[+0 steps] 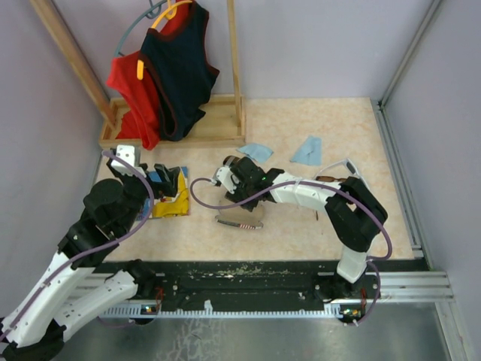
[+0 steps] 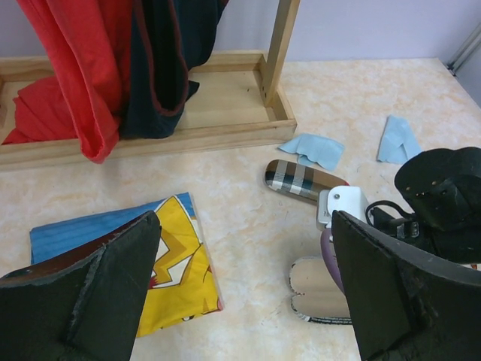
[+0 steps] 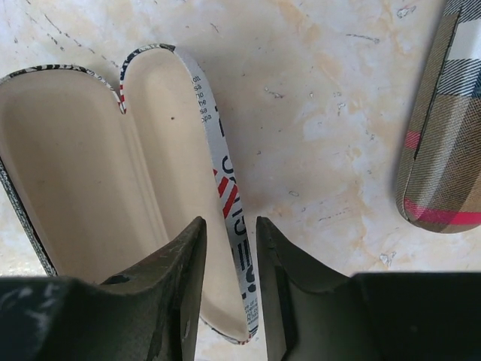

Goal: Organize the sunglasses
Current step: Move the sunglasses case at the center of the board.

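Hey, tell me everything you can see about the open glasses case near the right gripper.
The open glasses case lies flat on the marbled table, both shells spread apart, cream lining up, nothing visible inside. Its outside shows black lettering and red stripes on white. The right gripper straddles one shell's rim; contact is unclear.

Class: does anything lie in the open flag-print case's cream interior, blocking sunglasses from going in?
Nothing visible lies inside the open flag-print glasses case. Only the right gripper straddles its printed side wall, one finger over the lining, one outside.
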Tool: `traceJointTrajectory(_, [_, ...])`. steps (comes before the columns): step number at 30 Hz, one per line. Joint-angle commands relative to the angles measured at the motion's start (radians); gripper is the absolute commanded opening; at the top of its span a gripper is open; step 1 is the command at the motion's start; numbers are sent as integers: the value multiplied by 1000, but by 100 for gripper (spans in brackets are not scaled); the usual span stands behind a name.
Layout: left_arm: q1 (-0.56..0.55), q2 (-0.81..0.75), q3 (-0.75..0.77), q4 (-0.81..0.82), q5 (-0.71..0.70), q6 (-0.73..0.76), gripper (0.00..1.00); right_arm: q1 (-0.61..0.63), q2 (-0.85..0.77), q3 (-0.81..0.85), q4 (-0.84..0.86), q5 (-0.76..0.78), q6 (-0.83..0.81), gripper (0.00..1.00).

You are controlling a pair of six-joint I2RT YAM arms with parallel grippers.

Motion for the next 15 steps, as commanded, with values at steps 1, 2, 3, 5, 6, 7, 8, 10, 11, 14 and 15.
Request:
traceJointTrajectory(1, [5, -14, -10, 9, 18, -10, 100, -6, -1, 54, 7, 1, -39, 31])
traceJointTrajectory(2, [5, -18, -12, 10, 18, -10, 100, -7, -4, 54, 7, 1, -49, 30])
traceJointTrajectory(3, [5, -19, -13, 13, 18, -9, 100, -7, -5, 54, 7, 2, -59, 28])
traceJointTrajectory(5, [5, -24, -16, 15, 16, -9, 100, -7, -10, 57, 6, 7, -81, 28])
traceJointTrajectory(6, [5, -25, -18, 15, 14, -8, 100, -7, -13, 57, 10, 12, -89, 29])
traceJointTrajectory(7, [5, -27, -20, 16, 13, -10, 100, -7, -17, 58, 11, 19, -91, 33])
traceJointTrajectory(8, [5, -29, -24, 18, 13, -13, 100, -8, -23, 61, 12, 18, -90, 36])
traceJointTrajectory(10, [5, -32, -36, 20, 13, -24, 100, -6, -53, 53, 28, 10, -70, 43])
traceJointTrajectory(11, [5, -33, -42, 22, 14, -29, 100, -7, -71, 45, 41, 9, -53, 46])
traceJointTrajectory(14, [5, -34, -69, 30, 28, -46, 100, -7, -160, -8, 99, 78, 45, 49])
traceJointTrajectory(15, [5, -33, -80, 34, 34, -53, 100, -6, -194, -35, 128, 112, 87, 50])
